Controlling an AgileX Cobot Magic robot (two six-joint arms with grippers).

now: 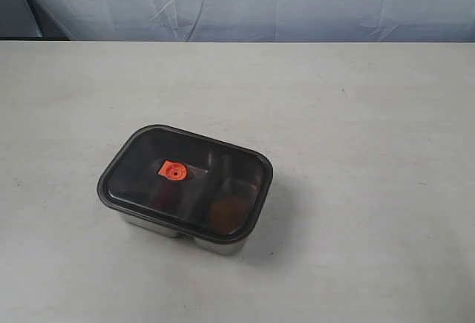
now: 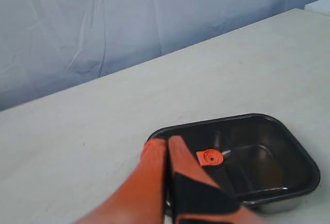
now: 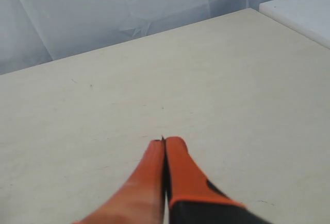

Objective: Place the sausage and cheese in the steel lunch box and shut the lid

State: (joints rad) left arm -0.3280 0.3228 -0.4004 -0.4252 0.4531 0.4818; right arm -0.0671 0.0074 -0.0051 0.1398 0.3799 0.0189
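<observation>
Steel lunch box (image 1: 215,247) sits lower left of centre in the exterior view, on a pale table (image 1: 356,115). It is turned slightly, its long side running from upper left down to lower right.

The lid (image 1: 141,174) is on the box: dark, smoky plastic that covers the whole rim, with a strip of bare steel showing beneath its near edge. The orange tab (image 1: 173,170) stands at the middle of the lid.

Through the lid, a dull orange-brown lump in the lower-right compartment looks like the cheese (image 1: 226,210). I cannot make out the sausage through the dark plastic. Which compartment it lies in, I cannot tell.

Left gripper (image 2: 167,142): orange fingers pressed together, nothing between them. Its own camera shows the lidded box just beyond the tips, but they are well above it, not touching it.

Right gripper (image 3: 164,141): fingers likewise together and holding nothing, over bare tabletop.

A wrinkled pale blue cloth backdrop (image 1: 260,4) hangs behind the table.
</observation>
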